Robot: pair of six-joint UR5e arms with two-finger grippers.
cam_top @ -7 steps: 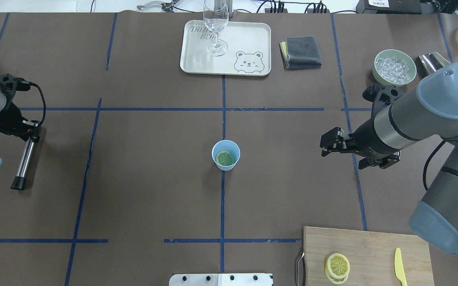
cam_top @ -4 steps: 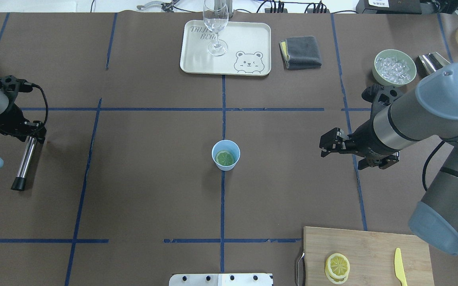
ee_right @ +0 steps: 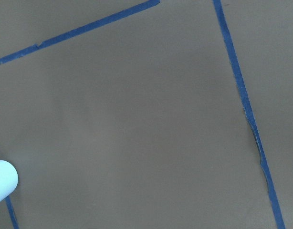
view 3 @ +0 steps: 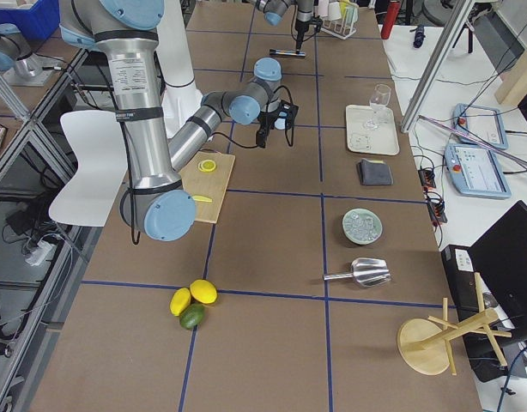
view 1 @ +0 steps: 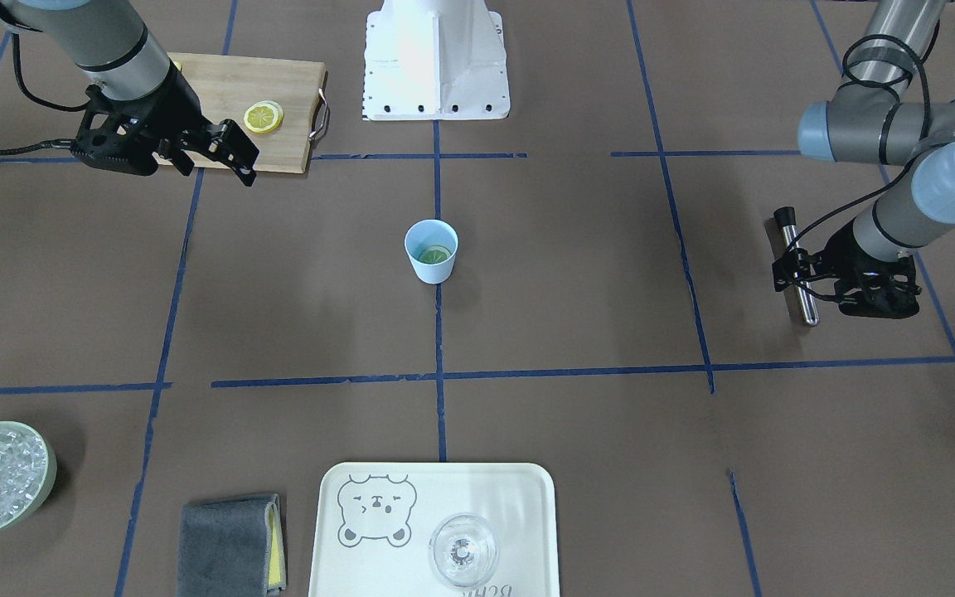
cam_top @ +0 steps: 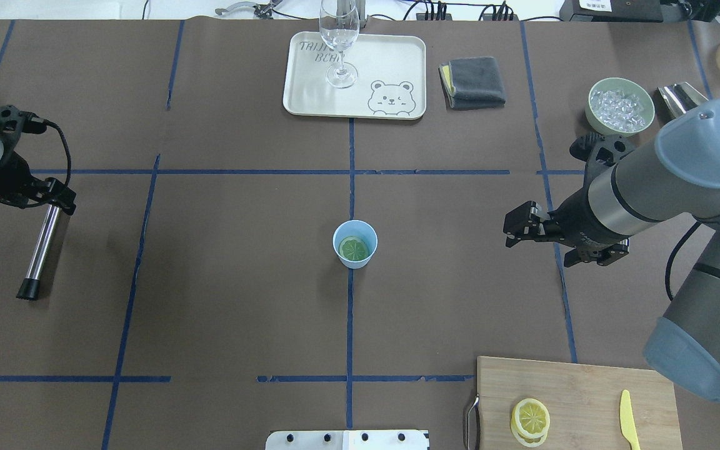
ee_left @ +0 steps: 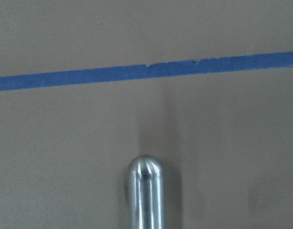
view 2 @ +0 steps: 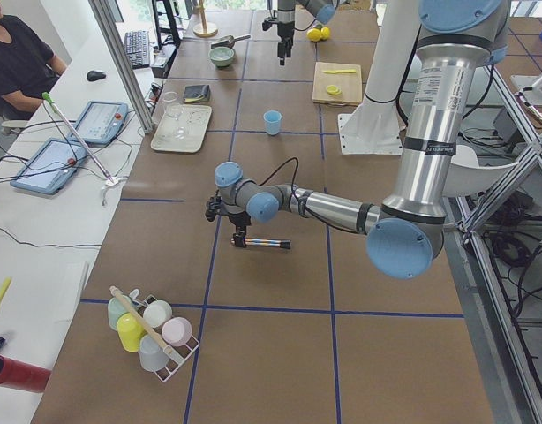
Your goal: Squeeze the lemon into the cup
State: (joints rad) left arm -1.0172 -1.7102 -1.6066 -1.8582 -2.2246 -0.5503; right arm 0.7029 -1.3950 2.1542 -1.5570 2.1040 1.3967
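Note:
The light-blue cup [cam_top: 355, 232] stands upright at the table's middle, and a lime slice [cam_top: 354, 249] lies flat inside it. Both also show in the front view, the cup [view 1: 431, 267] and the slice [view 1: 434, 254]. My right gripper [cam_top: 511, 229] is open and empty, hovering well to the right of the cup; it also shows in the front view [view 1: 244, 164]. A bit of the cup [ee_right: 2, 182] shows in the right wrist view. My left gripper [cam_top: 61, 197] is open at the far left, just off the top end of a metal rod [cam_top: 38, 253].
A wooden board [cam_top: 585, 400] at the front right holds lemon slices [cam_top: 530, 419] and a yellow knife [cam_top: 629, 420]. At the back are a tray [cam_top: 391, 65] with a clear glass [cam_top: 339, 44], a grey cloth [cam_top: 474, 82] and a green bowl of ice [cam_top: 620, 105].
My left gripper has lifted off the metal rod, which stays lying on the table. The right arm, cup and slice have not moved.

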